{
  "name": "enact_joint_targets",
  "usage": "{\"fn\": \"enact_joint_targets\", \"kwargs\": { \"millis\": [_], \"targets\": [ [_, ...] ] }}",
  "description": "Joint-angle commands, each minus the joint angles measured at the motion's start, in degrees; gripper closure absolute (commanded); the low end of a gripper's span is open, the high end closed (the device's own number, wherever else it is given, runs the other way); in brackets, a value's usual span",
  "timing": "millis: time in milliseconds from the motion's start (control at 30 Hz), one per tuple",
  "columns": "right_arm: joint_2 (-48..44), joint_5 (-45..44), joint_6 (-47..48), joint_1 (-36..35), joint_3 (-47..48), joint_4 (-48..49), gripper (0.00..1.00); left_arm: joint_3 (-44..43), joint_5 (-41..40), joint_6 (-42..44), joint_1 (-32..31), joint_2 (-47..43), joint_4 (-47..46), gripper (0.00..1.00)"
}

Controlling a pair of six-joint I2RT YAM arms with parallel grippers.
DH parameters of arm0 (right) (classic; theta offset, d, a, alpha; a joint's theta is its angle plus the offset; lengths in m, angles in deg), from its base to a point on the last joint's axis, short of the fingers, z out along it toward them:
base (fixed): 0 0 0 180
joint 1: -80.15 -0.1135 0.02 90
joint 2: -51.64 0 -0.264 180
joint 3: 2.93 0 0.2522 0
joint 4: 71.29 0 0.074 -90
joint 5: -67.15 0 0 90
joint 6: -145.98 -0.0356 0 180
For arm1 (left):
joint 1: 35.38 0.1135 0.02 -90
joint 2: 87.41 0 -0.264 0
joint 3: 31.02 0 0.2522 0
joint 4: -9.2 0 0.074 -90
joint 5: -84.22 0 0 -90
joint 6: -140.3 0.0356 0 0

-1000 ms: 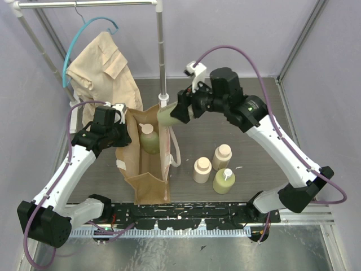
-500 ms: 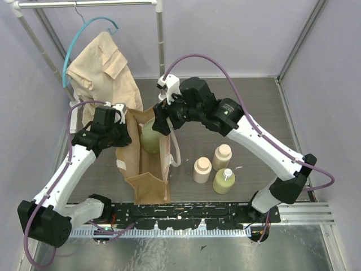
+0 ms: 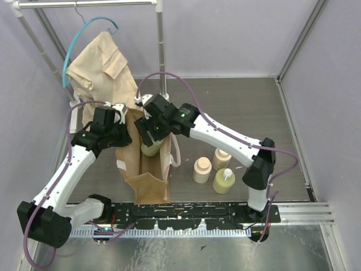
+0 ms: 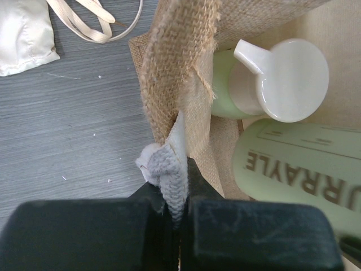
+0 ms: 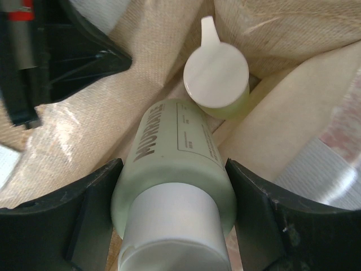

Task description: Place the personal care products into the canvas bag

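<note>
The tan canvas bag [image 3: 148, 175] stands open at the middle left. My left gripper [image 3: 120, 127] is shut on the bag's rim and whitish strap [image 4: 169, 169], holding the mouth open. My right gripper [image 3: 150, 131] is shut on an olive-green bottle [image 5: 175, 152] and holds it bottom-first inside the bag's mouth. This bottle also shows in the left wrist view [image 4: 299, 164]. A second green bottle [image 5: 217, 79] with a cream cap stands inside the bag. Two beige bottles [image 3: 202, 169] [image 3: 221, 157] and a third green bottle [image 3: 224, 180] stand on the table to the right of the bag.
A beige shirt on a teal hanger [image 3: 101, 68] hangs from a rack at the back left. The rack's pole [image 3: 162, 56] stands just behind the bag. The bag's loose strap handle [image 3: 176, 153] hangs on its right side.
</note>
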Motion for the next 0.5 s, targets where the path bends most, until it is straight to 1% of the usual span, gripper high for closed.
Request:
{"fn": "enact_joint_targets", "kwargs": {
  "millis": [0,233,467],
  "targets": [
    [1.5,-5.3,-1.4,-0.4,8.6,-1.1,0.99,0.9,0.2,1.0,0.2,-0.5,-0.7,1.0],
    [6.1,-8.7,-0.4,-0.3,13.0,-6.1,0.99,1.0,0.4,0.6,0.2,-1.1,-1.0,1.0],
    [11.6,-9.3,0.4,0.0,16.0,-6.7,0.99,1.7,1.1,0.3,0.2,-1.6,-1.2,1.0]
  ]
}}
